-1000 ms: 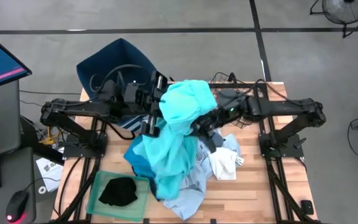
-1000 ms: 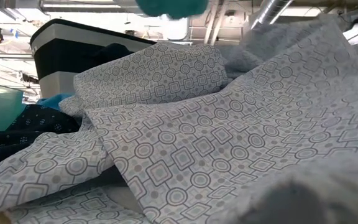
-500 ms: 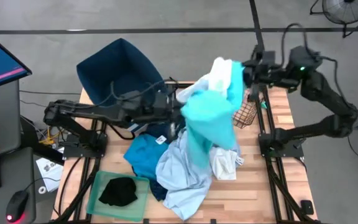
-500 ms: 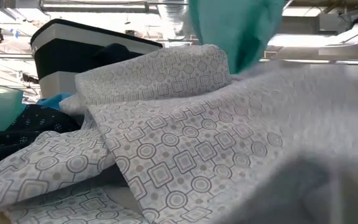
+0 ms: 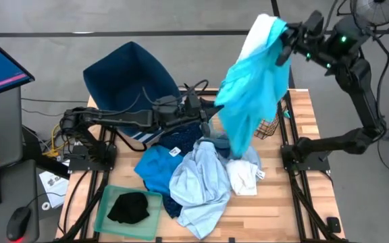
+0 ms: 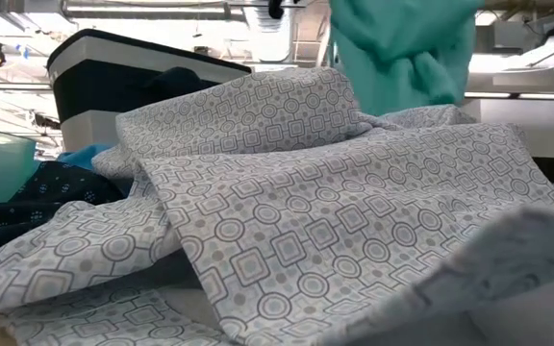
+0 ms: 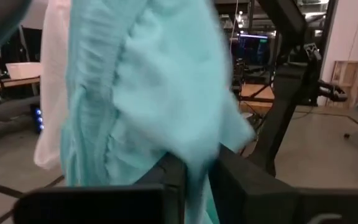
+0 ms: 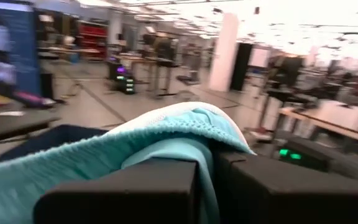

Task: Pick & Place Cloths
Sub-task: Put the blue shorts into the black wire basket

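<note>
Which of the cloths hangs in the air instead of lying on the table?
The turquoise cloth, held high by the right tool; the pale blue cloth and others lie heaped.

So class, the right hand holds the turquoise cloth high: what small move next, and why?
Probably swing the right hand toward the small wire basket: the turquoise cloth hangs clear of the pile, pinched shut, with the basket open beside it.
</note>
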`<state>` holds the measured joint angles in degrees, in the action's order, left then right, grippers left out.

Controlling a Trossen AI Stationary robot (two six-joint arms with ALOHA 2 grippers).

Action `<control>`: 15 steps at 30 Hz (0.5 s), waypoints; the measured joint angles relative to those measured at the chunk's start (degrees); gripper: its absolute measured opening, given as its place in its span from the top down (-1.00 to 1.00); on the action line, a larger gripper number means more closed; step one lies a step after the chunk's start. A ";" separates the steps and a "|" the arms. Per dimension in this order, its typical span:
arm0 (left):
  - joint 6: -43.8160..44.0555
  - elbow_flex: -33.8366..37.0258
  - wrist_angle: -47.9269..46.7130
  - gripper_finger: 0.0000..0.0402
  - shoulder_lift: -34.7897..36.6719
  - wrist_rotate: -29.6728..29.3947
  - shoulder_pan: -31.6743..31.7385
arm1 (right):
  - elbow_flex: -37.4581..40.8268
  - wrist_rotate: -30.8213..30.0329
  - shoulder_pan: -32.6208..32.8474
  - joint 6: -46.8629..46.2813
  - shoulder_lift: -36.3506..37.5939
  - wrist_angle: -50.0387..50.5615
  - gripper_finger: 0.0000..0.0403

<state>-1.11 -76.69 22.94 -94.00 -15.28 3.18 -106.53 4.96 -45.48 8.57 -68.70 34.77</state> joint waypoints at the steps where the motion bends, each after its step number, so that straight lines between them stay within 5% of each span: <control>1: -0.06 -0.01 0.05 0.73 0.08 -0.01 0.00 | -1.06 -0.10 -1.04 0.45 -0.81 0.02 1.00; 15: 0.03 0.02 -2.27 0.46 4.70 -1.26 -0.37 | -13.03 -0.23 -11.81 4.91 -9.64 0.97 1.00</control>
<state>-1.08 -76.67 20.67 -89.30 -16.54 2.81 -119.57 4.73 -57.29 13.47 -78.34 35.74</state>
